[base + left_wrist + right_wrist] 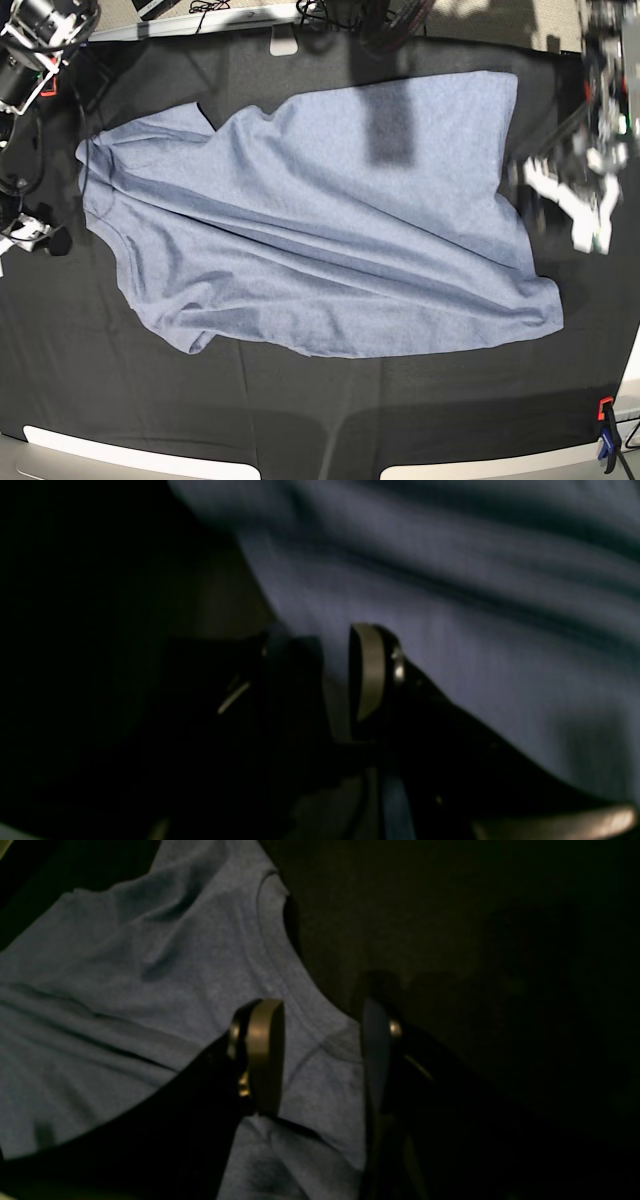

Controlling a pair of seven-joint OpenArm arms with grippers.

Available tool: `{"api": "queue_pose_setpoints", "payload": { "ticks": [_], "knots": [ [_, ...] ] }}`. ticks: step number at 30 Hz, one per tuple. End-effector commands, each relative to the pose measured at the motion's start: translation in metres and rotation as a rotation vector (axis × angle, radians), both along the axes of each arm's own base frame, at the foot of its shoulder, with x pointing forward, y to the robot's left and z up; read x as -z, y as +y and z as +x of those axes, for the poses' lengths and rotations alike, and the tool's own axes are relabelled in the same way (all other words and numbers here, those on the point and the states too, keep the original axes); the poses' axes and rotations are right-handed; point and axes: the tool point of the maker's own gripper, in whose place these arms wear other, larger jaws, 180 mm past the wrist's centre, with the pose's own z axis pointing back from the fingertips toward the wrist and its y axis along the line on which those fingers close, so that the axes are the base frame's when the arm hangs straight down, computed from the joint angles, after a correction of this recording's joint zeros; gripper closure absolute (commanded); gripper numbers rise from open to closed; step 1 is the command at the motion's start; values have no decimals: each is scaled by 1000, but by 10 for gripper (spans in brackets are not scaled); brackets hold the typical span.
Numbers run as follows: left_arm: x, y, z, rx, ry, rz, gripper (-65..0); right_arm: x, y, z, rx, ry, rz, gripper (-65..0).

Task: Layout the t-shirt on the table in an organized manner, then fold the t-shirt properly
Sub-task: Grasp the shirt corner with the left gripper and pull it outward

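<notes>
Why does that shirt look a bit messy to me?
The t-shirt lies slanted across the table, with long diagonal wrinkles over its body and the near sleeve bunched instead of spread flat. Nothing looks torn or spilled.

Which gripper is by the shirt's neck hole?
The right gripper: it hovers over the t-shirt's collar. The left gripper is at the hem end instead.

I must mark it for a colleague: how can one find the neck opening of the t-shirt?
Start from the table, where the t-shirt lies lengthwise. Go to its end on the base view's left, by the right gripper. The neck opening is a curved, ribbed edge there, unlike the straight hem opposite.
</notes>
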Motion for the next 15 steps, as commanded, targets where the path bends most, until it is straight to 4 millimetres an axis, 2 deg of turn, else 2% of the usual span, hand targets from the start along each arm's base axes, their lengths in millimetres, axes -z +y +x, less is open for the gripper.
{"api": "queue_pose_setpoints", "payload": {
  "ticks": [1, 7, 11, 15],
  "knots": [
    [-9, 3, -2, 1, -32, 5, -185, -24, -10, 11, 2, -71, -25, -253],
    [30, 4, -61, -24, 112, -10, -185, -24, -9, 11, 1, -71, -25, -253],
    [42, 3, -86, -56, 162, -35, -185, -24, -9, 11, 2, -71, -25, -253],
    [49, -14, -111, -9, 205, -112, -186, -24, -9, 11, 2, -71, -25, -253]
  ]
}}
